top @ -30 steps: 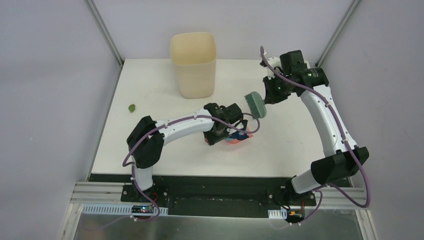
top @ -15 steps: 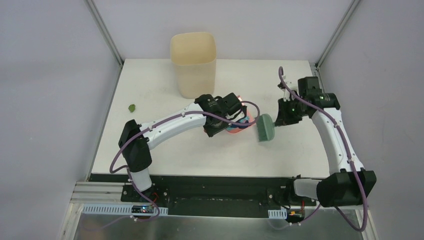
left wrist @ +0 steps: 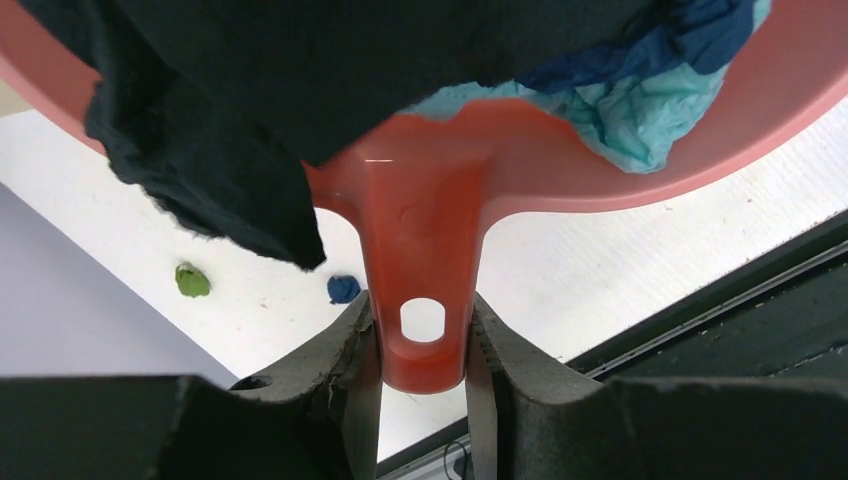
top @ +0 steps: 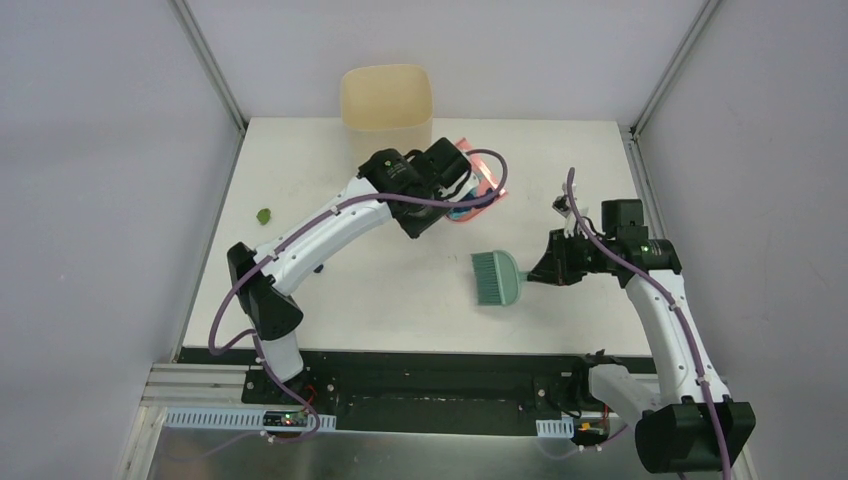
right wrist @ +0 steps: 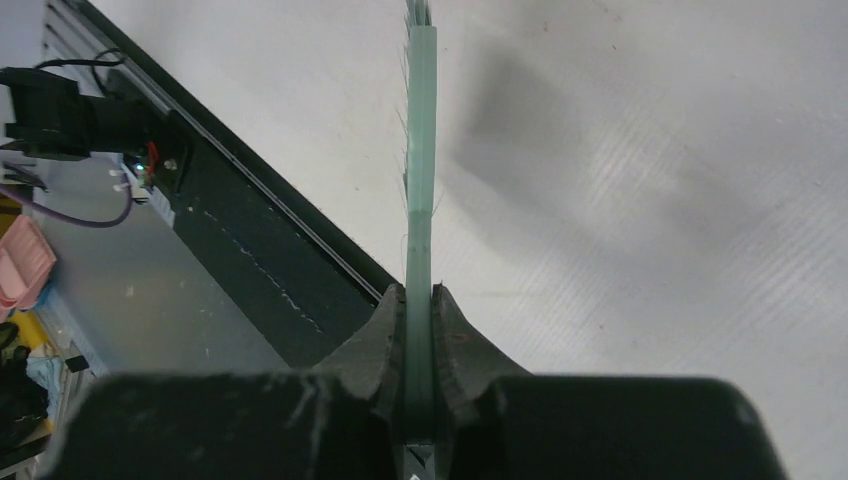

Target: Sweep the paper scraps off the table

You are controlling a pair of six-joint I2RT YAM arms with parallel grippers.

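The left gripper [left wrist: 420, 350] pinched the pink dustpan [left wrist: 420, 200], loaded with paper scraps [left wrist: 640, 100], beside the cream bin [top: 388, 125]. The right gripper [right wrist: 420, 300] clamped the teal brush [top: 497, 277]. A green scrap [top: 264, 215] and a navy scrap [left wrist: 343, 288] lay unswept near the table's [top: 330, 300] left edge.

You've got a pink dustpan [left wrist: 420, 200], black, navy and light-blue paper scraps [left wrist: 640, 100], teal brush [top: 497, 277], cream bin [top: 385, 95], white table [top: 400, 300], one green scrap [top: 264, 215].
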